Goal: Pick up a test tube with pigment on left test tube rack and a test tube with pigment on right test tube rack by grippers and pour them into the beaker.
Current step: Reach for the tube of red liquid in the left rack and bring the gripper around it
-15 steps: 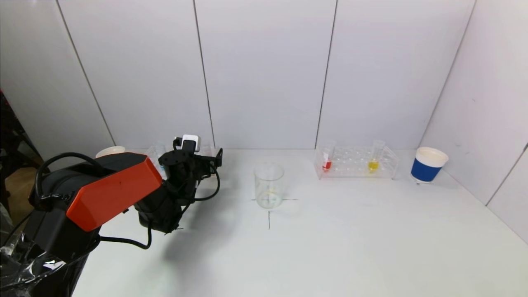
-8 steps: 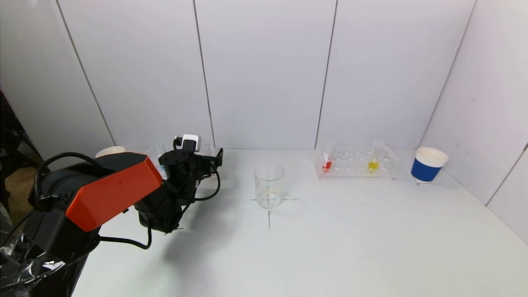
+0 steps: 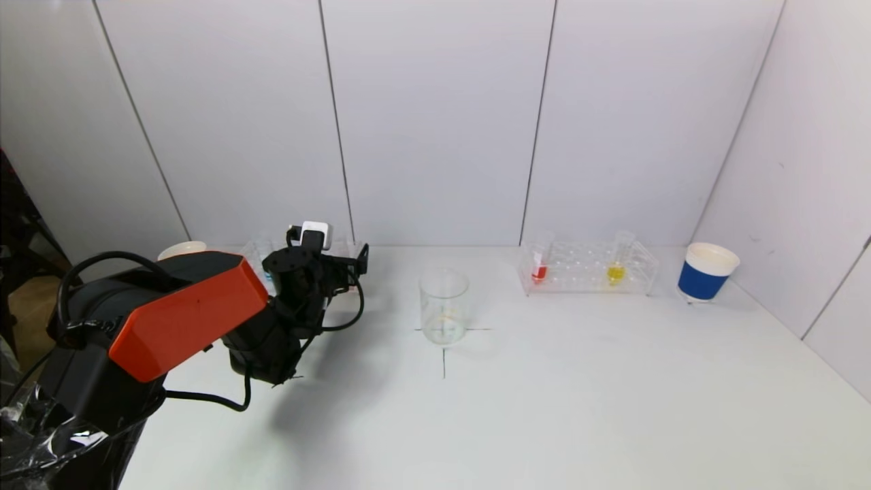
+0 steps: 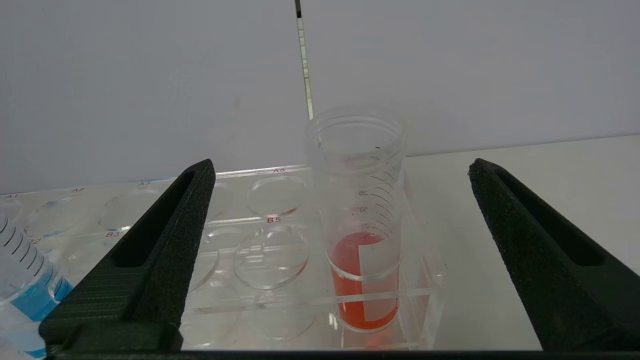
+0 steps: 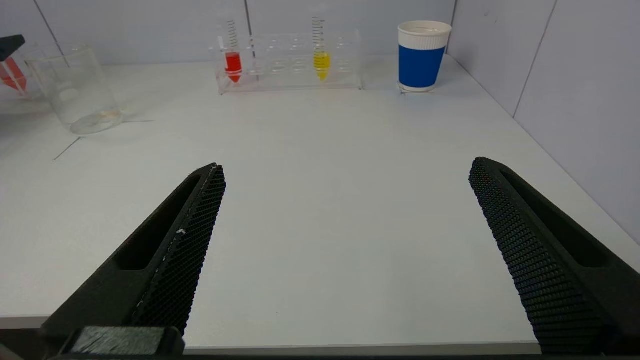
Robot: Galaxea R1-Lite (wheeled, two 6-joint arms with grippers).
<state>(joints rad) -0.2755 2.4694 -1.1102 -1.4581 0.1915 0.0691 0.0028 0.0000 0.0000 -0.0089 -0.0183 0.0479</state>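
Observation:
The left test tube rack (image 4: 250,235) is clear acrylic. At its end a test tube with red pigment (image 4: 357,225) stands upright, and farther along is one with blue pigment (image 4: 25,285). My left gripper (image 4: 341,167) is open, its fingers apart on either side of the red tube without touching it. In the head view my left arm (image 3: 184,313) hides most of that rack. The glass beaker (image 3: 444,306) stands mid-table. The right test tube rack (image 3: 588,269) holds a red tube (image 3: 539,262) and a yellow tube (image 3: 618,262). My right gripper (image 5: 345,167) hangs open over bare table near the front edge.
A blue paper cup (image 3: 706,272) stands right of the right rack, close to the side wall. Behind my left arm a white cup (image 3: 182,250) sits at the back left. Wall panels close off the table's far edge.

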